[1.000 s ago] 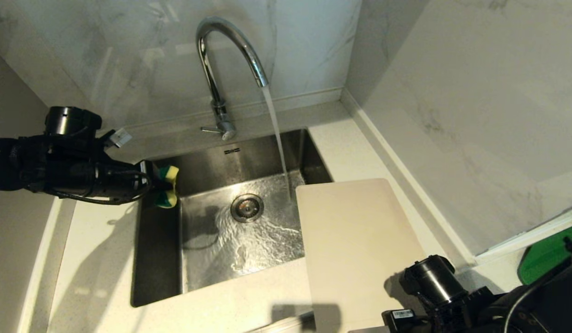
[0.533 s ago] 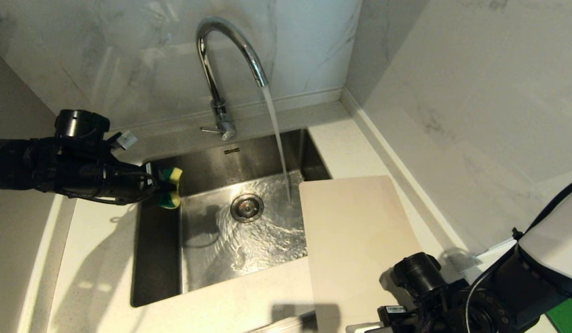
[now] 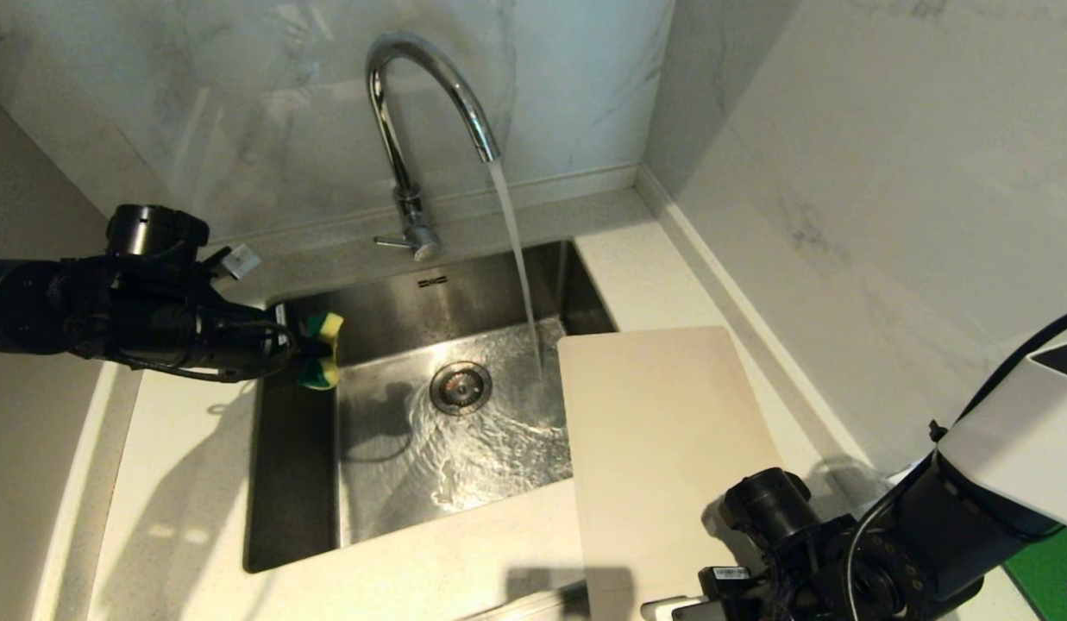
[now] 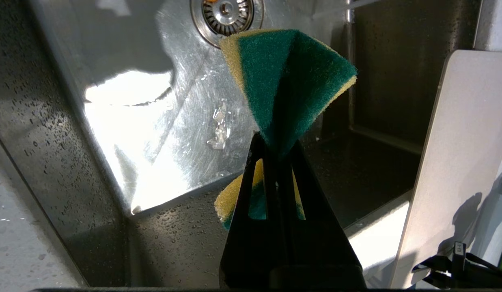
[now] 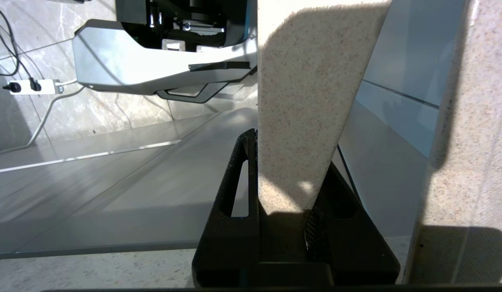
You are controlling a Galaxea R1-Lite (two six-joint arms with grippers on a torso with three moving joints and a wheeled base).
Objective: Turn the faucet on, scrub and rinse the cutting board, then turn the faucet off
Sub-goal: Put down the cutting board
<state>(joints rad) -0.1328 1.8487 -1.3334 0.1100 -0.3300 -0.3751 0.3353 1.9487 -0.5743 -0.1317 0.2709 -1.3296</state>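
Right gripper lowered, fingertips hidden, clamping cutting board, left gripper pinching sponge

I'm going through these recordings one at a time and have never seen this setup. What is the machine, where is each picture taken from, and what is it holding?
This is a two-armed robot at a kitchen sink. One picture looks down from its head; the other two come from cameras on each wrist, behind the fingers.

The tall chrome gooseneck faucet is running into the steel sink. The left gripper, over the sink's left edge, is shut on a folded green and yellow scrubbing sponge.

The right gripper, at the lower right, grips the near end of the large beige-white plastic cutting board, which lies over the sink's right rim and the pale speckled counter. The stream lands just beside the board's far corner. A bright green board shows at the far right.
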